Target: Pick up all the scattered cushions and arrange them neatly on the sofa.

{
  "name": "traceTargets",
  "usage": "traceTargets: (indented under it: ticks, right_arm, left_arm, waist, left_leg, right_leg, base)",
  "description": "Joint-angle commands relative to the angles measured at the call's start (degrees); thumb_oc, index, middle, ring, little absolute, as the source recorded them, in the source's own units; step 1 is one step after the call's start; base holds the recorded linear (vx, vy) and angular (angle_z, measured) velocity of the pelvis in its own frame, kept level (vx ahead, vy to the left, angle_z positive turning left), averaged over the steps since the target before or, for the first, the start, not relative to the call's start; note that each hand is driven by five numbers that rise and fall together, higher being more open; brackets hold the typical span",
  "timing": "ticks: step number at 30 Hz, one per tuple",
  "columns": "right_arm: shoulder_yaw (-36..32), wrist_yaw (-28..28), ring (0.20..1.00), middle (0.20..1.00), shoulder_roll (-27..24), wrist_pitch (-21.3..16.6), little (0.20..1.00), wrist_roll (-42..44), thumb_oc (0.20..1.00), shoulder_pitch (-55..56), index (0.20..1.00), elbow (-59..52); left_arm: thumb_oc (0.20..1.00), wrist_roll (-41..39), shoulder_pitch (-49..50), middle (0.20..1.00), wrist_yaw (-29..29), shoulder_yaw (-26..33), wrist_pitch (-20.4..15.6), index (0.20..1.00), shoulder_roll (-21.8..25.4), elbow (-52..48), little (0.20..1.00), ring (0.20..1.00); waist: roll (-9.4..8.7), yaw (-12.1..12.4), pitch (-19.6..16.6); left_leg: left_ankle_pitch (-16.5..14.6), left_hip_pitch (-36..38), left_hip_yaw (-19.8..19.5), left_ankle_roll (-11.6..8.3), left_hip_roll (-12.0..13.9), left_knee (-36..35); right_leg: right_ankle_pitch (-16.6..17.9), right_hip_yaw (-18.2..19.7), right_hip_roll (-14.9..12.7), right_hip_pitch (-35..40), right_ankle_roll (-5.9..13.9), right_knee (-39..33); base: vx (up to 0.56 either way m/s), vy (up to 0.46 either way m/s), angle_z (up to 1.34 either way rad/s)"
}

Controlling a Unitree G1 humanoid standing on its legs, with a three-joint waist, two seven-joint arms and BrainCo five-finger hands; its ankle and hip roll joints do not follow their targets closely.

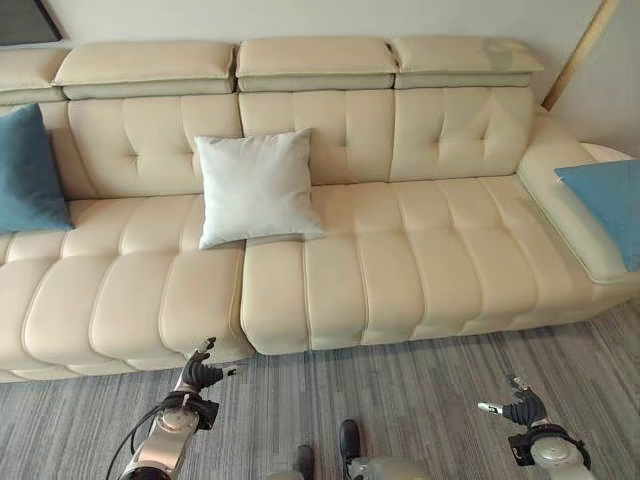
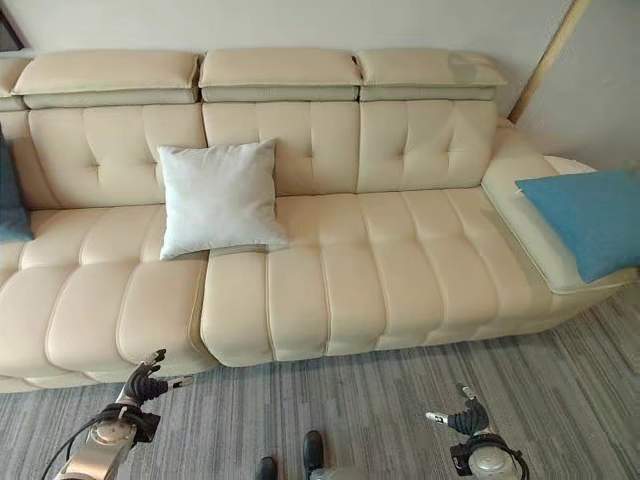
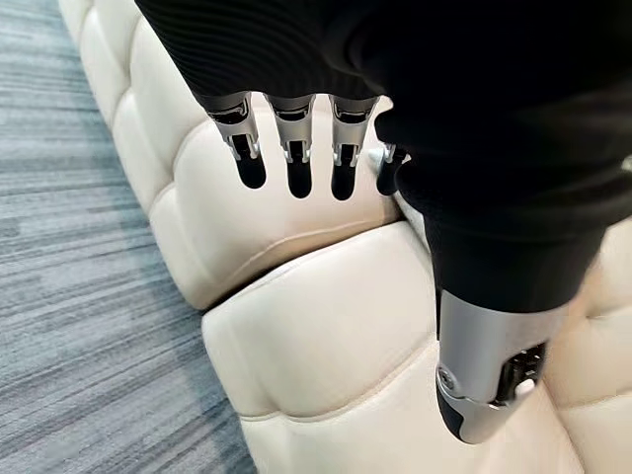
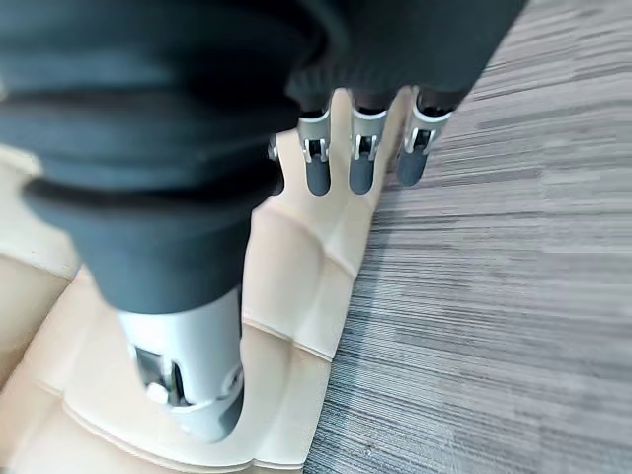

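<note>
I have the cream sofa [image 1: 400, 250] running wide across my view, its front edge meeting the grey striped carpet [image 1: 400, 400], and that carpet strip in front lies open for moving. My left hand [image 1: 200, 372] hangs low at 7 o'clock just off the sofa's front edge, fingers [image 3: 296, 158] straight and loosely spread, holding nothing. My right hand [image 1: 520, 408] sits at 5 o'clock over the carpet, fingers [image 4: 360, 158] likewise straight and empty. The white cushion [image 1: 256, 188] stands near upright against the backrest at about 11 o'clock, roughly square, face towards me. A blue cushion [image 1: 30, 172] leans at 9 o'clock, cut off by the frame edge. Another blue cushion [image 2: 590, 220] lies flat on the sofa's end section at 3 o'clock, also cut off
</note>
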Motion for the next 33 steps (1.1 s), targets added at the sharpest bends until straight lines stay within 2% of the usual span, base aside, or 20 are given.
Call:
traceTargets:
  ticks: [1,2,3,5,6,7,8,9,11,12,13,15,17,20,21,23,24,30,32,33]
  right_arm:
    - [0.3,-0.45,1.0,1.0,-0.54,-0.8,1.0,1.33,1.0,-1.46,1.0,-1.91]
    - [0.29,-0.45,1.0,1.0,-0.52,-0.79,1.0,1.33,1.0,-1.48,1.0,-1.91]
    - [0.7,-0.53,1.0,1.0,-0.05,-0.79,1.0,1.18,1.0,-2.03,1.0,-2.41]
    - [0.78,-0.45,1.0,1.0,0.25,-0.73,1.0,0.78,1.0,-2.09,1.0,-3.29]
    - [0.65,-0.46,1.0,1.0,0.53,-0.81,1.0,0.39,1.0,-2.04,1.0,-4.58]
    - [0.65,-0.46,1.0,1.0,0.52,-0.78,1.0,0.39,1.0,-2.01,1.0,-4.62]
    - [0.71,-0.28,1.0,1.0,0.65,-0.72,1.0,0.24,1.0,-1.87,1.0,-5.07]
    - [0.91,-0.16,1.0,1.0,0.9,-0.81,1.0,0.0,1.0,-1.5,1.0,-5.3]
    - [0.6,-0.18,1.0,1.0,0.95,-0.71,1.0,0.01,1.0,-0.89,1.0,-5.42]
    - [-0.03,0.05,1.0,1.0,0.76,-0.52,1.0,-0.09,1.0,0.13,1.0,-5.71]
    - [-0.39,0.14,1.0,1.0,0.6,-0.62,1.0,-0.07,1.0,0.8,1.0,-6.06]
    - [-0.74,0.14,1.0,1.0,-0.47,-0.82,1.0,0.09,1.0,1.35,1.0,-7.15]
    - [-0.48,0.01,1.0,1.0,-1.3,-0.63,1.0,-0.1,1.0,0.8,1.0,-6.92]
    - [-0.56,-0.24,1.0,1.0,-1.71,-0.77,1.0,0.44,1.0,0.22,1.0,-7.3]
    - [-0.83,-0.31,1.0,1.0,-1.94,-0.81,1.0,0.6,1.0,0.45,1.0,-8.03]
    - [-0.94,-0.54,1.0,1.0,-2.0,-0.83,1.0,0.72,1.0,0.43,1.0,-8.01]
    - [-0.89,-0.9,1.0,1.0,-2.08,-0.87,1.0,0.89,1.0,0.44,1.0,-7.99]
    - [0.27,-1.66,1.0,1.0,-1.99,-0.47,1.0,0.5,1.0,-0.26,1.0,-7.62]
    - [0.6,-1.01,1.0,1.0,-1.76,-0.5,1.0,0.19,1.0,-0.31,1.0,-8.42]
    - [0.54,-0.9,1.0,1.0,-1.59,-0.51,1.0,0.05,1.0,-0.18,1.0,-8.77]
  left_arm:
    - [1.0,1.91,2.38,1.0,1.01,1.15,-1.45,1.0,3.28,-1.86,1.0,1.0]
    - [1.0,1.91,2.35,1.0,1.01,1.16,-1.45,1.0,3.3,-1.86,1.0,1.0]
    - [1.0,1.89,2.83,1.0,0.93,1.42,-1.34,1.0,3.47,-2.23,1.0,1.0]
    - [1.0,1.8,4.0,1.0,0.59,1.82,-1.22,1.0,3.42,-3.04,1.0,1.0]
    - [1.0,1.8,5.19,1.0,0.19,2.58,-1.06,1.0,3.42,-3.73,1.0,1.0]
    - [1.0,1.8,5.22,1.0,0.18,2.59,-1.05,1.0,3.42,-3.76,1.0,1.0]
    - [1.0,1.9,5.81,1.0,-0.04,2.92,-1.01,1.0,3.31,-4.1,1.0,1.0]
    - [1.0,2.14,6.14,1.0,-0.17,2.75,-0.99,1.0,2.96,-3.67,1.0,1.0]
    - [1.0,2.27,6.4,1.0,-0.37,2.55,-0.95,1.0,2.46,-3.34,1.0,1.0]
    - [1.0,2.82,6.38,1.0,-0.93,2.01,-0.96,1.0,1.83,-2.77,1.0,1.0]
    - [1.0,3.09,6.01,1.0,-1.1,1.45,-0.93,1.0,1.57,-2.34,1.0,1.0]
    - [1.0,3.28,5.42,1.0,-1.63,0.24,-1.03,1.0,0.95,-2.27,1.0,1.0]
    - [1.0,2.62,4.73,1.0,-1.48,-0.46,-1.21,1.0,0.01,-1.69,1.0,1.0]
    - [1.0,2.4,3.68,1.0,-1.29,-1.9,-1.52,1.0,-0.95,-0.72,1.0,1.0]
    - [1.0,2.3,3.73,1.0,-1.32,-2.2,-1.39,1.0,-1.32,-0.86,1.0,1.0]
    - [1.0,2.21,3.64,1.0,-1.23,-2.28,-1.33,1.0,-1.51,-0.68,1.0,1.0]
    - [1.0,2.31,3.65,1.0,-1.1,-2.51,-1.25,1.0,-1.64,-0.58,1.0,1.0]
    - [1.0,1.08,4.18,1.0,-0.68,-2.35,-0.8,1.0,-2.54,-0.84,1.0,1.0]
    - [1.0,0.81,5.04,1.0,-0.97,-1.79,-0.95,1.0,-2.53,-0.84,1.0,1.0]
    - [1.0,0.98,5.22,1.0,-1.19,-1.88,-0.8,1.0,-2.48,-0.69,1.0,1.0]
  waist:
    - [-0.54,1.41,-0.42]
    - [-0.57,1.51,-0.56]
    - [-0.64,2.02,-0.39]
    - [-0.44,2.44,-0.5]
    - [0.21,3.13,-0.3]
    - [0.2,3.16,-0.24]
    - [0.36,3.36,-0.33]
    - [0.61,3.15,-0.6]
    - [0.54,2.85,-0.57]
    - [0.28,1.99,-0.85]
    - [0.3,1.42,-0.67]
    - [0.75,0.76,0.11]
    - [0.96,0.54,0.65]
    - [1.09,1.28,0.66]
    - [1.45,1.59,0.73]
    - [1.69,1.94,0.75]
    - [1.78,2.52,1.13]
    - [2.56,6.16,1.68]
    - [3.01,7.32,0.92]
    - [2.68,7.61,0.66]
  left_leg:
    - [2.26,-5.26,6.54,-1.8,2.57,1.39]
    - [2.42,-5.47,6.66,-1.83,2.6,1.34]
    - [2.34,-4.58,10.67,-2.04,4.02,0.44]
    - [2.24,-3.37,14.18,-2.17,5.47,-0.24]
    - [2.12,-2.28,17.59,-2.56,7.38,-0.62]
    - [2.11,-2.18,17.63,-2.57,7.38,-0.64]
    - [2.07,-1.75,19.08,-2.82,8.14,-0.85]
    - [0.77,-0.55,19.51,-3.3,8.57,-1.01]
    - [0.32,0.03,20.38,-3.48,8.75,-0.56]
    - [0.4,-0.39,21.99,-3.12,8.79,1.58]
    - [-0.44,-0.54,22.24,-3.32,8.92,3.61]
    - [-2.08,-1.05,22.25,-3.29,9.55,8.14]
    - [-2.14,-2.4,21.54,-3.45,10.13,11.81]
    - [-0.82,-6.28,18.52,-3.59,9.1,12.01]
    - [0.78,-8.6,17.18,-3.93,8.68,10.91]
    - [2.1,-9.8,16.39,-4.18,8.41,9.88]
    - [3.71,-12.45,14.88,-4.56,7.76,9.28]
    - [8.34,-20.53,5.27,-6.02,4.92,2.9]
    - [10.05,-19.97,3.25,-5.6,4.91,3.57]
    - [10.23,-20.51,3.18,-5.07,4.43,5.12]
  right_leg:
    - [-6.5,-0.68,-2.48,1.07,5.79,7.46]
    - [-6.28,-0.56,-2.44,0.85,5.78,7.36]
    - [-5.67,-4.0,-3.59,0.35,6.26,7.07]
    - [-5.56,-8.79,-5.16,0.12,6.14,7.03]
    - [-6.38,-16.22,-7.88,0.12,5.66,8.1]
    - [-6.44,-16.18,-7.89,0.16,5.66,8.17]
    - [-6.73,-19.03,-9.07,0.57,5.55,8.26]
    - [-7.95,-19.68,-9.48,1.38,6.09,8.36]
    - [-7.98,-18.46,-9.29,1.47,6.29,8.24]
    - [-6.53,-16.59,-9.17,1.27,5.64,6.92]
    - [-6.56,-15.5,-8.91,1.46,5.34,6.57]
    - [-6.89,-14.12,-8.37,2.2,4.86,6.18]
    - [-7.81,-13.06,-8.15,2.68,4.15,6.4]
    - [-8.68,-11.9,-8.16,4.13,4.13,6.11]
    - [-9.47,-11.09,-7.69,5.35,4.05,6.11]
    - [-9.81,-10.56,-7.4,5.99,3.98,5.91]
    - [-10.56,-9.65,-6.74,7.33,3.76,5.6]
    - [-14.06,-3.12,-4.46,13.31,3.45,4.54]
    - [-15.51,-0.52,-4.81,15.5,3.93,4.6]
    - [-15.78,-0.08,-5.8,16.28,4.39,5.27]
  base:
    - [-0.09,0.023,-1.6]
    - [-0.09,-0.011,-1.93]
    - [-0.04,-0.039,-1.81]
    - [-0.04,-0.079,-1.79]
    - [-0.02,-0.084,-1.54]
    - [-0.04,-0.096,-1.4]
    - [0.06,-0.061,-1.2]
    - [0.08,-0.12,-1.3]
    - [0.05,-0.113,-1.19]
    - [0.01,-0.145,-0.92]
    - [0.03,-0.194,-0.63]
    - [0.09,-0.14,-0.15]
    - [0.1,-0.078,-0.27]
    - [0.22,-0.057,-0.57]
    - [0.29,-0.048,-0.2]
    - [0.25,-0.026,-0.31]
    - [0.34,-0.028,-0.32]
    - [0.4,0.026,-0.29]
    - [0.51,0.161,-0.84]
    - [0.48,0.199,-1.22]
